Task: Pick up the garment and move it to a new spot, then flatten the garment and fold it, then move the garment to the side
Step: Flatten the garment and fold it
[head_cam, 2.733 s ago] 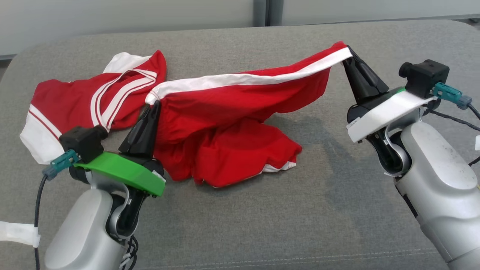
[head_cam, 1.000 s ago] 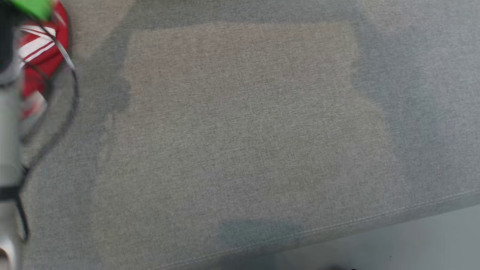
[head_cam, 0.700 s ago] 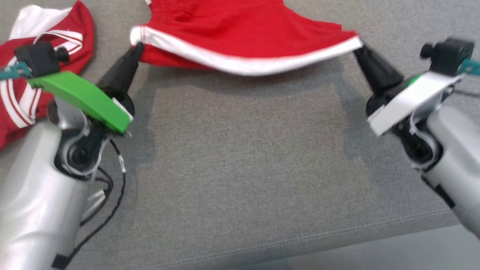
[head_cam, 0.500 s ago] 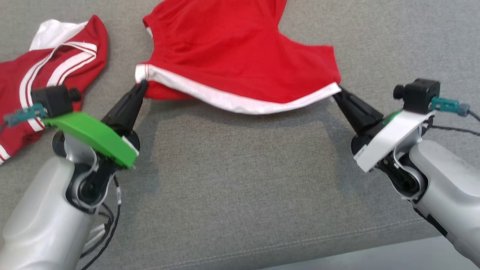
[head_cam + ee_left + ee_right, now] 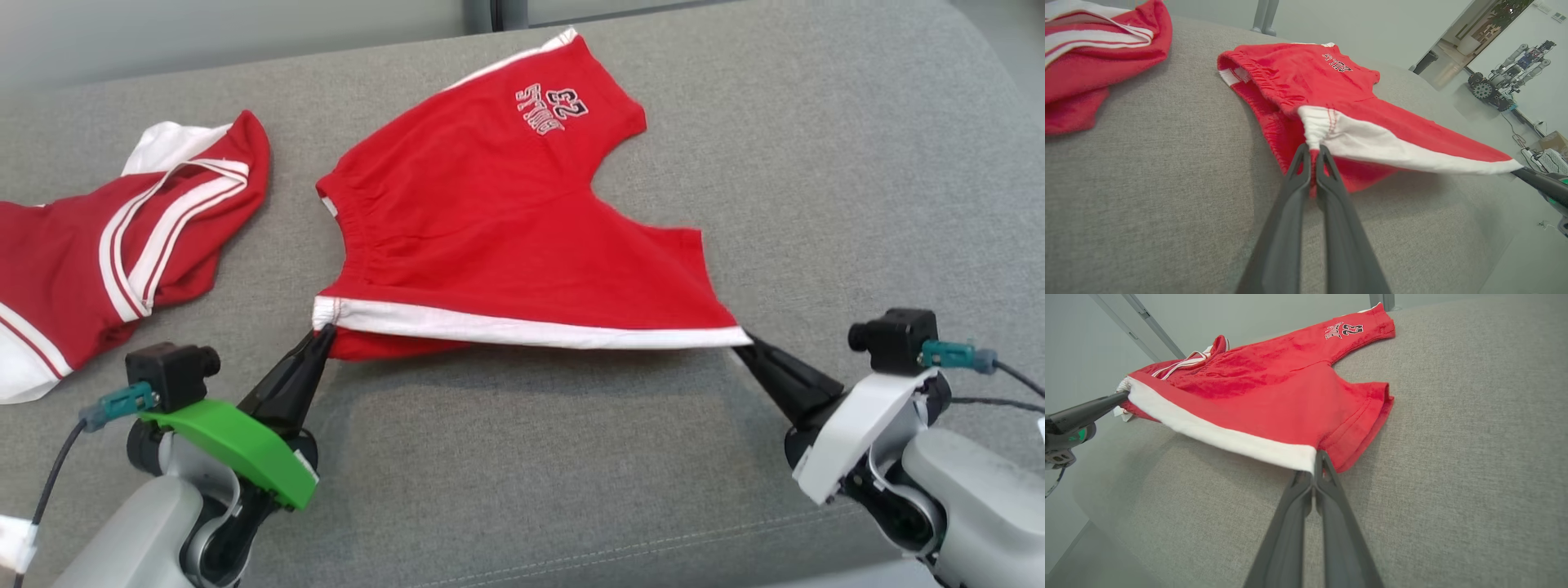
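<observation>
Head view: red shorts (image 5: pixel 506 229) spread on the grey cushion (image 5: pixel 531 465), white stripe (image 5: pixel 522 328) taut between left hand (image 5: pixel 324 333) and right hand (image 5: pixel 739 346); left wrist view: clamped on the waistband corner (image 5: pixel 1312 132); right wrist view: clamped on the hem corner (image 5: pixel 1306 457); lower both evenly, keeping tension.

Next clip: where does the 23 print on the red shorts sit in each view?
Head view: 23 print at upper centre, on the far leg of the red shorts.
Left wrist view: 23 print in the upper middle, near the shorts' far edge.
Right wrist view: 23 print near the top, just right of centre.
Shared landmark: the shorts' white stripe, stretched along the near edge in all three.
</observation>
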Available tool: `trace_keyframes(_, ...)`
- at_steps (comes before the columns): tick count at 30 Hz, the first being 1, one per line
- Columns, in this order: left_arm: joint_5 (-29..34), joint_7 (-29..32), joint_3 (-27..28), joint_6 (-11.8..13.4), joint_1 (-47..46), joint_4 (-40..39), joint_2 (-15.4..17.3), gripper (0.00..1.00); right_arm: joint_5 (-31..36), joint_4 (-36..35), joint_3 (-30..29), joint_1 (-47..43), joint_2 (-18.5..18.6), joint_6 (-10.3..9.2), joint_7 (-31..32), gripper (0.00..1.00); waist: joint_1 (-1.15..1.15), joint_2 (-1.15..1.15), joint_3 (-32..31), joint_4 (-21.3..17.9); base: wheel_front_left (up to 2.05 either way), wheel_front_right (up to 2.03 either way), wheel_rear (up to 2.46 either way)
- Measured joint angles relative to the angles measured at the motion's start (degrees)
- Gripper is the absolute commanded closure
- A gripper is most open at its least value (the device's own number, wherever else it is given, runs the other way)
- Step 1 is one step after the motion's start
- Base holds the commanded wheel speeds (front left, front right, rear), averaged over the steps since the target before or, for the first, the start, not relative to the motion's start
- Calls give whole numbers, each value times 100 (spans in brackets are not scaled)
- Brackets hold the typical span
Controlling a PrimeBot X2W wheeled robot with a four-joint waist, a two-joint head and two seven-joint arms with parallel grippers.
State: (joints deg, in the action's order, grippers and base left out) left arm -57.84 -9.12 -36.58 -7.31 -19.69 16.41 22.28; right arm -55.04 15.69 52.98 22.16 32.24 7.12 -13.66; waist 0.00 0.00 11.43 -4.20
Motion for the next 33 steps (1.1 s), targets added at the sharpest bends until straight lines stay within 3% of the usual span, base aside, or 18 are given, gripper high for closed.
trace_keyframes(8, 447, -240, -371, -1, 264, 219, 269, 100, 15, 11, 287, -302, 167, 0, -1, 100, 0, 0, -177, -5, 0, 0, 0)
trace_keyframes(21, 471, -361, -675, -8, 604, 544, 163, 100, 63, 298, 544, -417, 144, 1, -1, 100, 0, 0, -494, -42, 0, 0, 0)
trace_keyframes(22, 459, -363, -675, -8, 610, 544, 154, 99, 63, 303, 546, -417, 144, 1, -1, 88, 0, 0, -512, -43, 0, 0, 0)
trace_keyframes(24, 454, -407, -683, -8, 617, 548, 142, 90, 63, 331, 554, -416, 143, 1, -1, 71, 0, 0, -530, -44, 0, 0, 0)
trace_keyframes(25, 446, -411, -694, -8, 617, 555, 130, 90, 63, 349, 558, -416, 138, 1, -1, 71, 0, 0, -536, -43, 0, 0, 0)
trace_keyframes(26, 435, -411, -709, -8, 617, 569, 111, 76, 65, 371, 566, -415, 132, 1, -1, 65, 0, 0, -541, -41, 0, 0, 0)
trace_keyframes(27, 411, -411, -734, -8, 617, 586, 89, 61, 66, 402, 580, -414, 126, 1, -1, 51, 0, 0, -547, -37, 0, 0, 0)
trace_keyframes(28, 401, -411, -764, -8, 619, 612, 68, 54, 74, 430, 593, -414, 121, 1, -1, 34, 0, 0, -552, -32, 0, 0, 0)
trace_keyframes(30, 375, -412, -811, -8, 622, 684, 36, 0, 92, 497, 632, -414, 107, 1, -1, 0, 0, 0, -564, -20, 0, 0, 0)
trace_keyframes(33, 365, -412, -832, -8, 622, 724, 36, 0, 113, 545, 671, -411, 49, 0, -1, 0, 0, 0, -592, 4, 0, 0, 0)
